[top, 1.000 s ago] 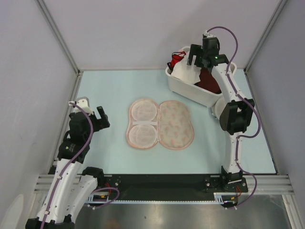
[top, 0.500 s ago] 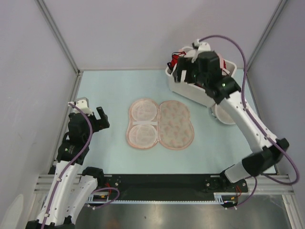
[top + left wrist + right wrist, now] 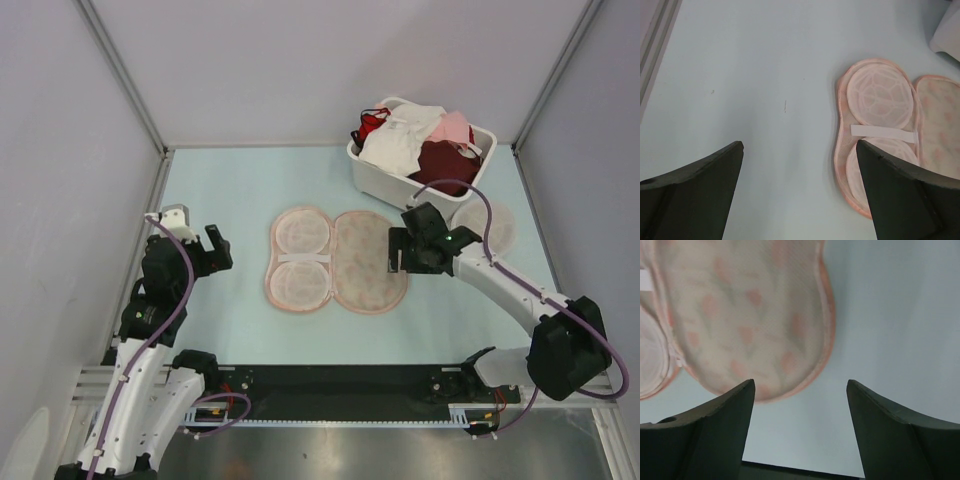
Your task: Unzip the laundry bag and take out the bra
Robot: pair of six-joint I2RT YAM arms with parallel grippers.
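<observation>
The laundry bag lies unzipped and spread flat mid-table, its printed half on the right and two white mesh cups with a white strap on the left. It shows in the left wrist view and the right wrist view. The white garment lies on top of the clothes in the white bin at the back right. My right gripper is open and empty at the bag's right edge. My left gripper is open and empty, left of the bag.
The bin also holds a dark red garment, a pale pink garment and a red bra. A round white mesh disc lies in front of the bin, right of my right arm. Grey walls enclose the table.
My right arm has swung from above the bin down to the bag's right edge, empty. The white garment now lies uncovered in the bin. The left arm has barely moved.
</observation>
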